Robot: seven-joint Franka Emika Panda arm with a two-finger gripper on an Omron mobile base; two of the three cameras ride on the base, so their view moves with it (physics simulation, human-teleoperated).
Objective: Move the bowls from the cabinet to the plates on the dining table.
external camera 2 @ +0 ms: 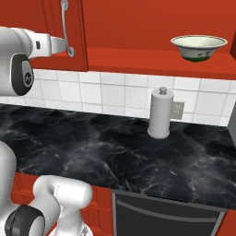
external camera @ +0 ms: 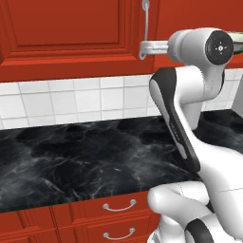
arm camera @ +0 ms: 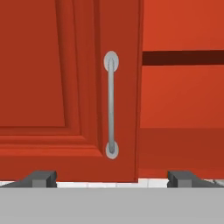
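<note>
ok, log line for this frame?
phase: reaching for cabinet handle | gripper: open, at handle's lower end, not gripping | bowl: on open cabinet shelf | counter: paper towel roll

Cabinet (external camera: 71, 33) hangs above the tabletop (external camera: 85, 156), tiled wall (external camera: 71, 102) between them. Handle (arm camera: 111, 105) runs upright along the door's right edge. Claw (arm camera: 112, 178) directly before the handle, near its lower end, one finger to each side. Bowl (external camera 2: 198, 47) sits in the cabinet, right of the door. Paper towel holder (external camera 2: 160, 113) upright on the tabletop against the wall, below and left of the bowl. Drawers (external camera: 118, 213) under the tabletop's front edge.
</note>
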